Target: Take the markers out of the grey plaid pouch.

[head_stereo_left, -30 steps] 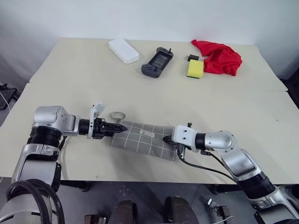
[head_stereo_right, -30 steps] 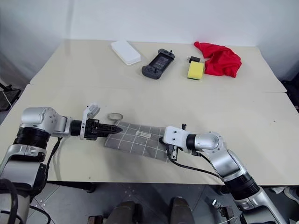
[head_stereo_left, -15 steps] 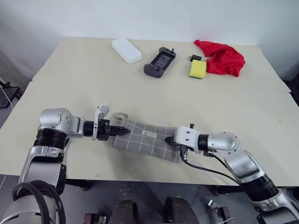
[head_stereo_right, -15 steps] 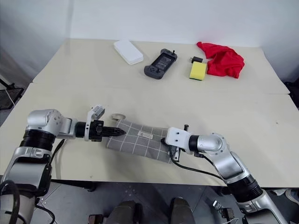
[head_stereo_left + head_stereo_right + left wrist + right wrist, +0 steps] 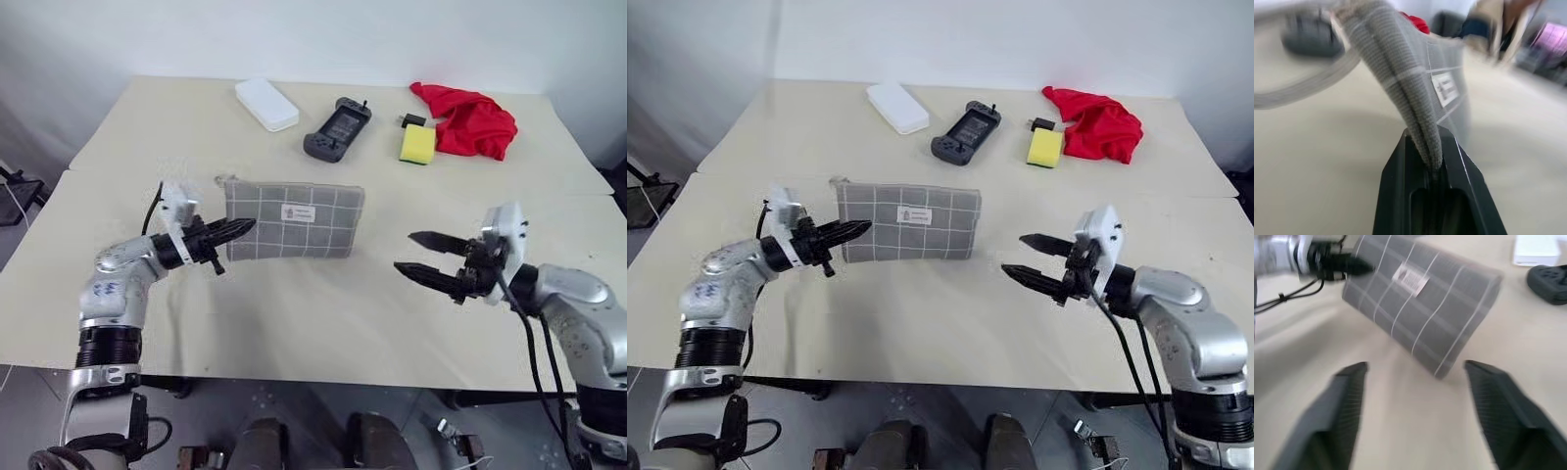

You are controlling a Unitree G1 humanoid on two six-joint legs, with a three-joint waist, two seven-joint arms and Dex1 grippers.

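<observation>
The grey plaid pouch is lifted off the table and held upright, its small white label facing me. My left gripper is shut on the pouch's lower left corner; in the left wrist view the fabric rises from between the black fingers. My right gripper stands open to the right of the pouch, apart from it, with nothing between its fingers. The markers are hidden from view.
At the back of the table lie a white box, a dark game controller, a yellow sponge and a red cloth. A seam splits the table from left to right.
The left gripper has lifted the pouch off the table and turned it upright. The right gripper has let go of the pouch's right end, opened, and moved up and to the right.
</observation>
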